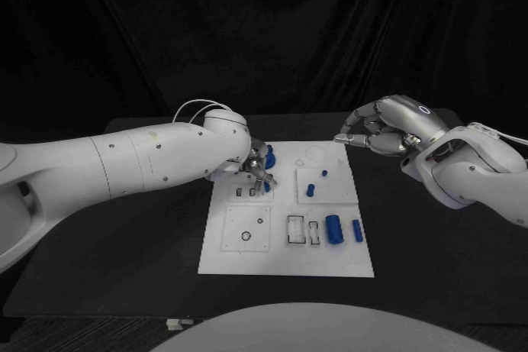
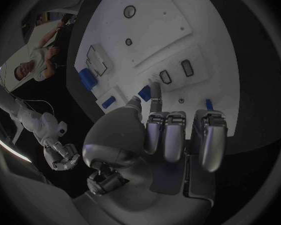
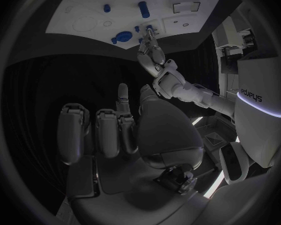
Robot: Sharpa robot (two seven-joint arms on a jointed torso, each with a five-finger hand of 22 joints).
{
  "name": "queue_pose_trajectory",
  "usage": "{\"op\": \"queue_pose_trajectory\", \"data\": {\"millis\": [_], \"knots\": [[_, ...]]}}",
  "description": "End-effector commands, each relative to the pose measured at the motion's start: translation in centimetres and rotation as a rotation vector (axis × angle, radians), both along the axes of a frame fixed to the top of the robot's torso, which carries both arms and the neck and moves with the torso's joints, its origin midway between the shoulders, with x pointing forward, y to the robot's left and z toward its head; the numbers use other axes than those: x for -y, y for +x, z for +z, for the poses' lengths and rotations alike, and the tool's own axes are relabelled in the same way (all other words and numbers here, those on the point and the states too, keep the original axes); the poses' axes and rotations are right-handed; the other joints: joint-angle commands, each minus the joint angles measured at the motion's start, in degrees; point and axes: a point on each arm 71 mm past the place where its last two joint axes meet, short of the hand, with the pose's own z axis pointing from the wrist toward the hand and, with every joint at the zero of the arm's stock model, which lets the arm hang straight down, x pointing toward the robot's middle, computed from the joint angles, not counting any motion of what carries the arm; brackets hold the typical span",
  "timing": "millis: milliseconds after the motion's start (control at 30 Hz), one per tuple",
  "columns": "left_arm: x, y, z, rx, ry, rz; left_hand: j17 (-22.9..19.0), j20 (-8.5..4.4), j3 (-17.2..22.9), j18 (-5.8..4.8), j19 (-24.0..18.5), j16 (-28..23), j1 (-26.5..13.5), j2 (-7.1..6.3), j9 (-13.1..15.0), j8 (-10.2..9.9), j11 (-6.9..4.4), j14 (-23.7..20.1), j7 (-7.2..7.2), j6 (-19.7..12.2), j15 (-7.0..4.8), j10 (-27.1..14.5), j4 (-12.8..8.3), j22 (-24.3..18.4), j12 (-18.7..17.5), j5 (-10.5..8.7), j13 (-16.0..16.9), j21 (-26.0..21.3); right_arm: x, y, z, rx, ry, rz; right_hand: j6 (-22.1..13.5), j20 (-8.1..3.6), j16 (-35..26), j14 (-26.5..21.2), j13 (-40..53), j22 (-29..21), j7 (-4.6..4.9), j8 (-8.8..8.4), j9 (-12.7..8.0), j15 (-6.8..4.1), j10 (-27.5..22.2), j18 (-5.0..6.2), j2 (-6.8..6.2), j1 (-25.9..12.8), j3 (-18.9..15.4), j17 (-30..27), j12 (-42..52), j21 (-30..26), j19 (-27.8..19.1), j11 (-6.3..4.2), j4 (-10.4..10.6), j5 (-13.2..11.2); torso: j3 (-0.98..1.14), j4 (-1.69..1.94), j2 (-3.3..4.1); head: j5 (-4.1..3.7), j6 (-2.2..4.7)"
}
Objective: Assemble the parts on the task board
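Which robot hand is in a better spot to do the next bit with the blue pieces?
Probably the left hand: it is down on the task board among the blue parts. The right hand hangs curled beyond the board's far corner.

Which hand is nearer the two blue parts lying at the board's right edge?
Right, though neither is close. The blue parts lie below the right hand, which hovers off the board's top right corner; the left hand is across the board.

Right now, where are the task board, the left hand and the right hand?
task board (image 1: 330, 260): head view, bare white surface near its front edge.
left hand (image 1: 255, 169): head view, middle of the hand over the board.
right hand (image 1: 380, 130): head view, middle of the curled fingers.
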Motion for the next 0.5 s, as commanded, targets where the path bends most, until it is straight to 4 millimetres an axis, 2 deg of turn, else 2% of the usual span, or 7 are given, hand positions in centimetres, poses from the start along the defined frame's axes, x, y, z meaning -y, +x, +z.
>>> {"op": "queue_pose_trajectory", "data": {"millis": [33,500], "knots": [[0.35,-0.14,-0.11,-0.012,-0.014,-0.022,15.1,0.37,0.0,0.26,3.9,0.1,0.7,0.14,0.0,-0.5,0.39,5.9,0.09,0.4,0.32,6.0,-0.5,13.1,0.2,0.37,15.1,-0.3,0.13,0.04,-0.15,-0.009,-0.003,-0.012,-0.3,-0.16,-0.2,4.0,15.1,12.0,-0.01,-0.20,0.1,-0.21,5.9,-0.33,0.01,0.4,-0.2,3.7,0.1,-0.2,2.1,-0.21,-0.1,0.1,-0.02,0.01,0.00,-0.11,0.00],[0.59,-0.11,-0.17,-0.016,-0.020,-0.031,15.1,0.40,1.8,0.32,3.8,0.1,1.8,-0.16,0.0,-1.8,0.41,5.9,0.09,0.6,0.34,6.0,-2.3,12.9,0.2,1.62,15.1,-0.5,0.13,0.12,-0.26,-0.018,-0.008,-0.017,-0.4,-0.12,-0.4,3.9,15.1,11.9,0.04,-0.31,0.1,-0.17,5.9,-0.30,0.24,0.6,-0.2,3.5,0.1,-0.4,2.0,-0.17,0.0,0.5,-0.04,-0.02,-0.02,-0.15,0.00]]}}
